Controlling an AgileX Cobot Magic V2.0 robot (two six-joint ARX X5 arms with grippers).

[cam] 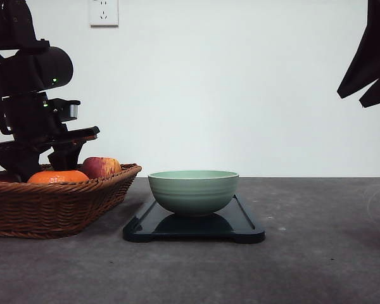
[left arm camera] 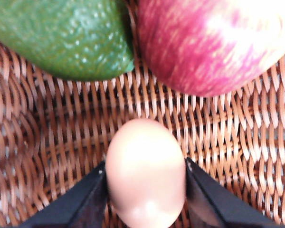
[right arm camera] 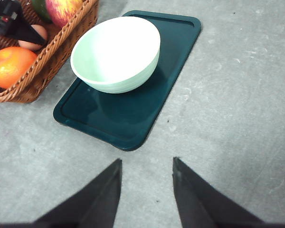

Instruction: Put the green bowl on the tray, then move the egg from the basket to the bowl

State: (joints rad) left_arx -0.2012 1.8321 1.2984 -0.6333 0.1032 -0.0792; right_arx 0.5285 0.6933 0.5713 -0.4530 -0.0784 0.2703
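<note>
The green bowl (cam: 193,190) (right arm camera: 115,52) stands upright on the dark tray (cam: 240,228) (right arm camera: 133,118), towards the basket end of it. To the left lies the wicker basket (cam: 50,206) (left arm camera: 61,142) (right arm camera: 61,47). A pale egg (left arm camera: 145,171) (right arm camera: 33,40) rests on the basket's woven floor. My left gripper (left arm camera: 145,164) reaches down into the basket, its two black fingers pressed against the egg's sides. Over bare table near the tray's end, my right gripper (right arm camera: 146,161) hangs open and holds nothing.
In the basket lie a red apple (cam: 100,166) (left arm camera: 213,42) and a green avocado-like fruit (left arm camera: 61,38), close beyond the egg, and an orange on its near side. The left arm (cam: 31,114) towers over the basket. Grey table stretches right of the tray.
</note>
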